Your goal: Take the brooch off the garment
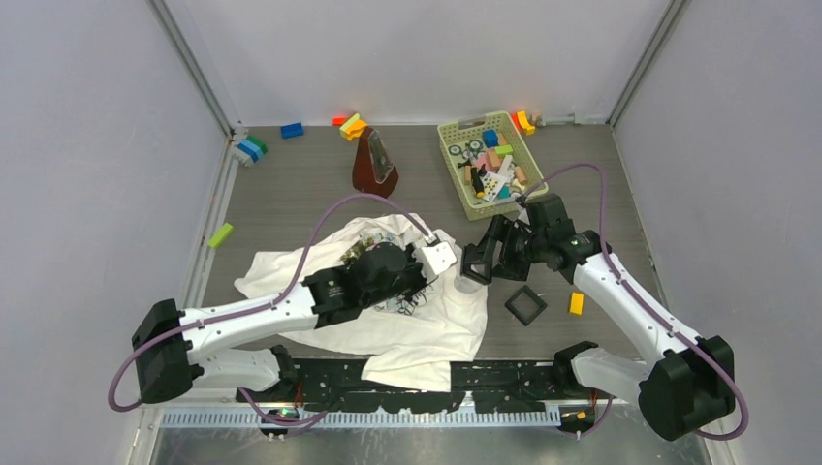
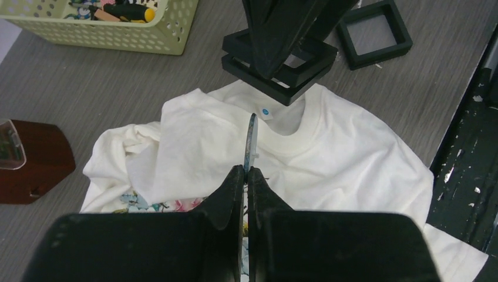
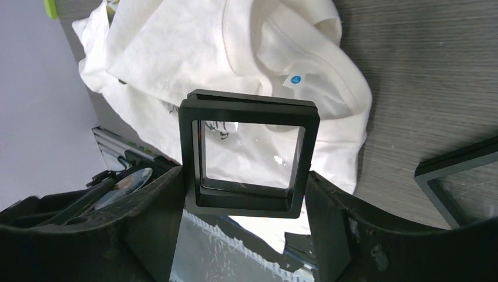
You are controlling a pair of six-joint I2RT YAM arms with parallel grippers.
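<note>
The garment, a white T-shirt with a floral print, lies crumpled near the table's front edge. My left gripper is shut on the brooch, a thin silvery-grey disc seen edge-on, sticking out past the fingertips above the shirt's collar. From above, the left gripper hovers over the shirt's middle. In the right wrist view the brooch shows as a pale disc at lower left. My right gripper is shut on a black square frame, held upright just right of the shirt, close to the left gripper.
A second black frame and a small orange block lie right of the shirt. A green basket of toys and a brown metronome stand behind. Loose bricks sit along the back wall.
</note>
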